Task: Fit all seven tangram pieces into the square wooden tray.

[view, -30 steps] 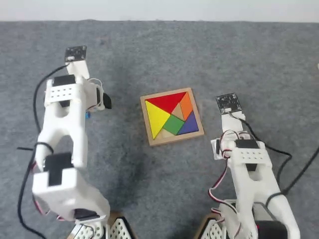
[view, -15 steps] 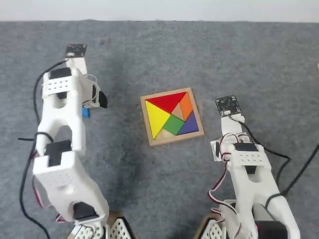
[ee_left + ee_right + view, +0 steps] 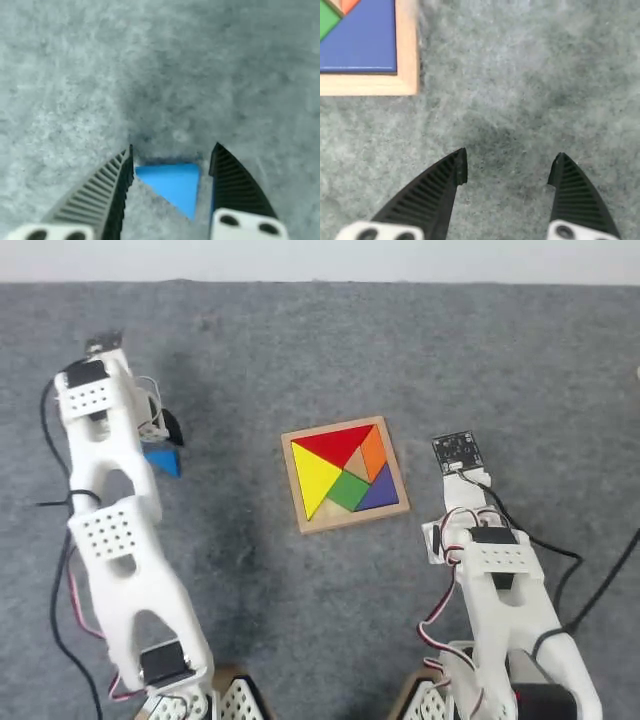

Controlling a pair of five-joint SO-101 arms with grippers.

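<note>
The left wrist view showed the left gripper (image 3: 173,150) open astride the blue triangle (image 3: 172,182); the high view placed both near the tabletop's (image 3: 250,360) left edge, far from the wooden tray (image 3: 333,428). The right gripper (image 3: 510,165) gaped empty beside that tray.

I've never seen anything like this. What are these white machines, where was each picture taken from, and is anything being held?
These are two white robot arms at a grey carpeted table, each ending in a two-fingered gripper. One picture looks down from above; the other two come from cameras on the arms' wrists. Between the arms lies a square wooden tray with coloured tangram pieces fitted inside. A light blue triangle piece lies outside it on the carpet; the left gripper stands open around it, not closed on it. The right gripper is open over bare carpet near the tray's corner. Nothing is held.
</note>
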